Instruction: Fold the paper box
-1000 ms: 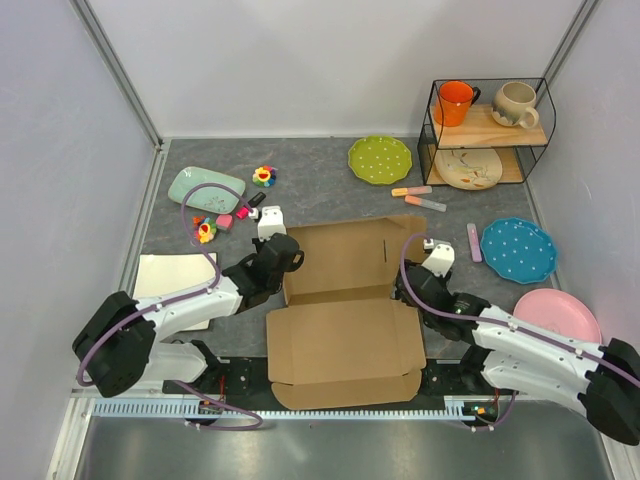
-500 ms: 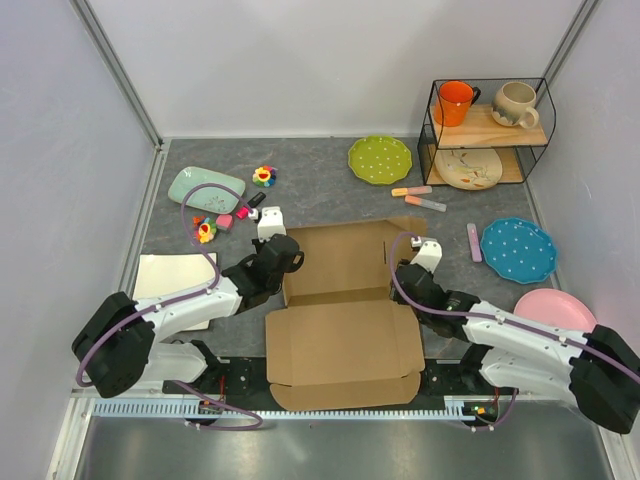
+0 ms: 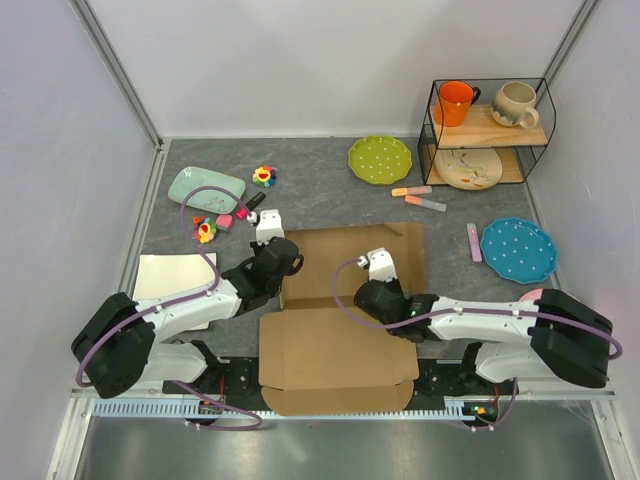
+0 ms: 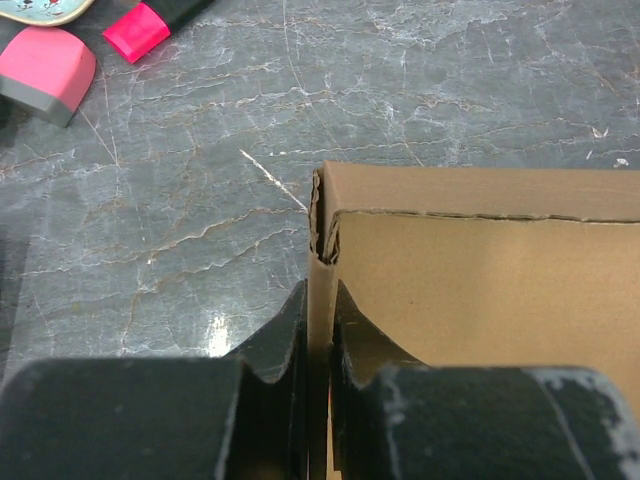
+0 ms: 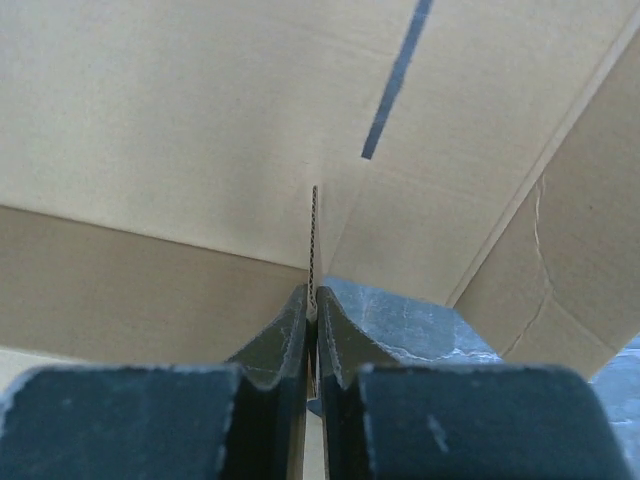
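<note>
Overhead, the paper box [image 3: 335,345] lies half-formed in the middle of the grey table [image 3: 320,195], just beyond the arms' bases, its far panel raised and its near panel flat. The left gripper [image 3: 283,272] sits at the box's left edge. The right gripper [image 3: 371,296] reaches in over the middle of the cardboard. A white board [image 3: 165,275] lies left of the box. A green plate [image 3: 380,159] and a blue plate [image 3: 517,250] lie to the right and beyond. A wire shelf [image 3: 487,128] in the far right corner carries an orange mug [image 3: 456,101] and a cream mug [image 3: 515,103].

From the left wrist, the left gripper [image 4: 320,305] is clamped on an upright side wall of the box [image 4: 480,290], just short of its torn far corner. A pink marker [image 4: 140,30] lies on the table past it.

From the right wrist, the right gripper [image 5: 313,300] is pinched tight on the thin edge of a standing cardboard flap. Ahead, the raised panel [image 5: 180,110] shows a dark slot [image 5: 395,80].
</note>
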`<state>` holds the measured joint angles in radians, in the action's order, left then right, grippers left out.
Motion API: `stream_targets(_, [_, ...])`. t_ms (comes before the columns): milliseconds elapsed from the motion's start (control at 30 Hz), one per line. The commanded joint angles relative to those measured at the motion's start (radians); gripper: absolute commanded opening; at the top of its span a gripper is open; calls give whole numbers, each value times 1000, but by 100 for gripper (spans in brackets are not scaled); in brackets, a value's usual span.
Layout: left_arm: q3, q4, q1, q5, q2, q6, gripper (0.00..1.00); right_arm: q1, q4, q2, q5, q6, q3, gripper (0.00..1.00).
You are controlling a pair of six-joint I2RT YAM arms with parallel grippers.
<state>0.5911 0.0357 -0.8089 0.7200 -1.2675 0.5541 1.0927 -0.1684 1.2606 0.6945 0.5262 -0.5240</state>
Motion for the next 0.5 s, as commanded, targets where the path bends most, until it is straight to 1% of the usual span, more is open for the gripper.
stream_targets(0, [-31,0,-9,2,22,69,2,94,23,74,144,-58,-82,11])
stream_targets(33, [-34,3,-7,2,25,72,2,110,15,88,158,-63,-87,13])
stream_targets(133, [-39,3,-7,6,26,72,2,157,-20,137,233,-58,-122,24])
stream_targets(167, [-40,3,-7,9,28,72,2,167,-42,144,253,-46,-136,36])
stream_targets(200, [-42,3,-9,9,30,72,2,170,-74,137,264,-25,-154,42])
stream_targets(233, [-45,3,-9,10,33,72,2,170,-79,122,273,-20,-160,54])
stream_targets(300, [-48,4,-7,16,37,72,2,170,-94,34,284,-12,-178,66])
stream_targets(333, [-50,4,-9,22,42,72,2,170,-105,-34,302,-11,-188,74])
stream_targets(400, [-56,9,-7,29,48,70,2,170,-141,-99,324,-15,-232,80])
stream_targets(433, [-57,12,-7,33,51,70,2,170,-158,-159,338,-18,-251,83])
stream_targets(467, [-60,18,-9,39,57,70,2,161,-192,-187,377,-15,-267,83])
